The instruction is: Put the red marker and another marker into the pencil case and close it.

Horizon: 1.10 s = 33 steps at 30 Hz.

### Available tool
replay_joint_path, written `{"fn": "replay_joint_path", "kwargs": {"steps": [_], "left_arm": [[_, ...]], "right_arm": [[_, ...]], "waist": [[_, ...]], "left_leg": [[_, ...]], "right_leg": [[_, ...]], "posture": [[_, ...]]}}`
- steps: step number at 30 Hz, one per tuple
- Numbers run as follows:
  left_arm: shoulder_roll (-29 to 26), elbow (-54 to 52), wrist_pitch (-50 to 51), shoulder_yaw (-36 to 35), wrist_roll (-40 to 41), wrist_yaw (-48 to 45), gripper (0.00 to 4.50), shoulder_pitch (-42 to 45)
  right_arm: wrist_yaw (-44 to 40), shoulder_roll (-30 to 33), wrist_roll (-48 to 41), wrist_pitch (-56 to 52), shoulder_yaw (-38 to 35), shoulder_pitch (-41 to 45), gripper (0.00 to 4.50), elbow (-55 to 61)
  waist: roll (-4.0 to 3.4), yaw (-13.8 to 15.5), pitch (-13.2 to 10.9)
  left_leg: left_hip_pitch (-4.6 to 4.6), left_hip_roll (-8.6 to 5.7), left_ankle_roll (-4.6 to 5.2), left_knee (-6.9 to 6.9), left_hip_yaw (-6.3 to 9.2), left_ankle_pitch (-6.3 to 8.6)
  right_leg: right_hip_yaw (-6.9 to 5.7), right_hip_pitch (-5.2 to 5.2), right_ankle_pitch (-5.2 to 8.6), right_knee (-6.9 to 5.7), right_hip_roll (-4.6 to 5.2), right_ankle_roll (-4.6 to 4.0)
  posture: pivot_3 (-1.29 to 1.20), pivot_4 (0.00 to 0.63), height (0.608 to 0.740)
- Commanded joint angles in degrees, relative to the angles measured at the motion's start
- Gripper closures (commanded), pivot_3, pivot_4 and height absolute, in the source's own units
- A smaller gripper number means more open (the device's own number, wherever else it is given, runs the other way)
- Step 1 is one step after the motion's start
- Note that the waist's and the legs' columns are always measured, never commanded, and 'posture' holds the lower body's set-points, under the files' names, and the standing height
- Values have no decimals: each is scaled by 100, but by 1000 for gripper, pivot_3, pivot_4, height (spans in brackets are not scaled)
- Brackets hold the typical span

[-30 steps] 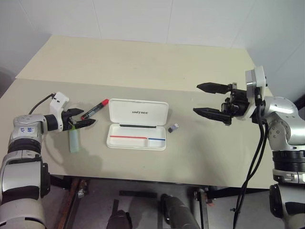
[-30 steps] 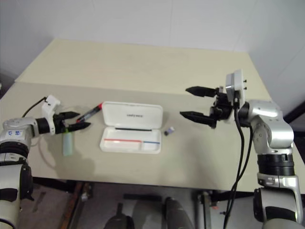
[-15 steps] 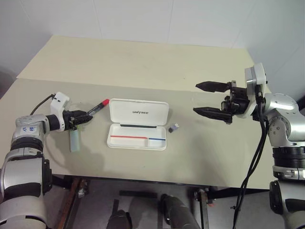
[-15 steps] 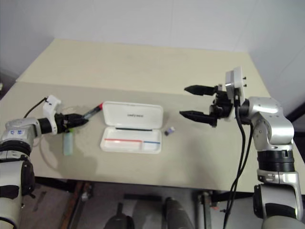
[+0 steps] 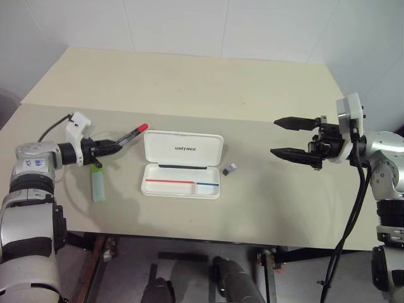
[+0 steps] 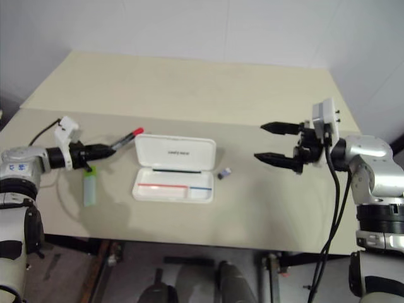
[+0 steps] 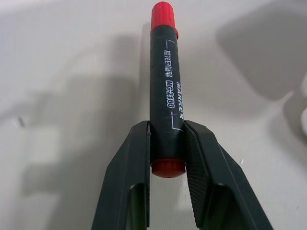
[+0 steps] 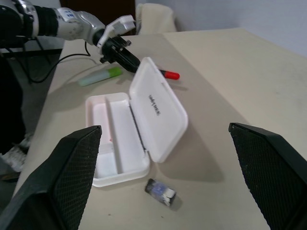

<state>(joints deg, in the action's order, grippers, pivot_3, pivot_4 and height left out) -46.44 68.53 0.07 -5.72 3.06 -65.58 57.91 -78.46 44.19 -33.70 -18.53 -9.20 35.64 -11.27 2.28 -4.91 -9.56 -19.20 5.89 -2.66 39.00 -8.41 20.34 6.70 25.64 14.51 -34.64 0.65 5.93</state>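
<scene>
The surface (image 5: pixel 189 82), pale beige and wide, spreads out under both my arms. Sitting near its middle is the pencil case (image 5: pixel 182 164), white, lid flung back and propped up with the dark lettering facing me, the shallow tray open toward me with a red and blue stripe along its inside.

Out on my right, my right hand (image 5: pixel 291 136) hangs above the surface, well apart from the case, its two black fingers spread wide with nothing between them. From that wrist I look back across the open case toward my other arm.

On my left, my left hand (image 5: pixel 112 146) is clamped on the red marker (image 5: pixel 129 136). In the wrist view the two fingers (image 7: pixel 132 167) squeeze the black barrel just above its red tail end, and the red cap points away from me. From the head views the marker slants up off the surface, cap end reaching toward the far left corner of the case lid, just short of it.

Below that hand lies another marker (image 5: pixel 98 187), the stubby pale green one with its brighter green cap toward my fingers, flat on the surface and left of the case.

Smallest of all, a tiny dark grey-blue piece (image 5: pixel 230 169) rests just beside the right end of the case.
</scene>
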Motion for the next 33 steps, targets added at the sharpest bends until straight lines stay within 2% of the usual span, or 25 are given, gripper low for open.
{"fn": "replay_joint_path", "kwargs": {"steps": [1, 8, 16, 20, 26, 33], "left_arm": [[-251, -431, -109, -147, 140, -149, 3882, 214], [-475, -2277, 622, -303, 680, -789, 3882, 105], [-561, -5519, 2480, -346, 1798, -1138, 3882, -868], [-475, -6715, 3118, -21, 2084, -1101, 3882, -1279], [-194, -7143, 3153, 574, 1807, -666, 3882, -1477], [-117, -7002, 2401, 1216, 1063, -394, 3882, -1772]], "right_arm": [[-101, 186, -84, 36, -239, -87, 0, 116], [-194, 394, -279, -220, -318, -620, 0, 600], [-249, 524, -377, -411, -296, -1212, 0, 1160], [-186, 490, -290, -344, -218, -1136, 0, 1063], [-101, 384, -184, -257, -148, -1024, 0, 979], [12, 381, -171, -247, -218, -1155, 0, 1059]], "waist": [[-1, -7, 0], [-4, 10, -3], [-8, 15, -5], [-8, 13, -5], [-8, 14, -5], [-9, 15, -6]], "left_leg": [[0, 1, 0, 0, 0, 0], [-1, 2, -1, 1, 0, 0], [2, 4, -3, 8, 1, 2], [4, 3, -3, 16, 1, 2], [12, 1, -3, 16, 6, -2], [6, 1, -2, 13, 5, 0]], "right_leg": [[0, 0, 0, 0, 0, 0], [-1, 1, 0, -3, 0, 1], [-1, 1, 2, -12, 2, 4], [2, 0, -1, -13, 2, 9], [4, -1, -1, -4, 1, 9], [4, -1, -1, 7, 2, 8]], "posture": [[0, 150, 740], [0, 150, 740], [0, 150, 740], [0, 150, 740], [0, 150, 740], [0, 150, 740]]}}
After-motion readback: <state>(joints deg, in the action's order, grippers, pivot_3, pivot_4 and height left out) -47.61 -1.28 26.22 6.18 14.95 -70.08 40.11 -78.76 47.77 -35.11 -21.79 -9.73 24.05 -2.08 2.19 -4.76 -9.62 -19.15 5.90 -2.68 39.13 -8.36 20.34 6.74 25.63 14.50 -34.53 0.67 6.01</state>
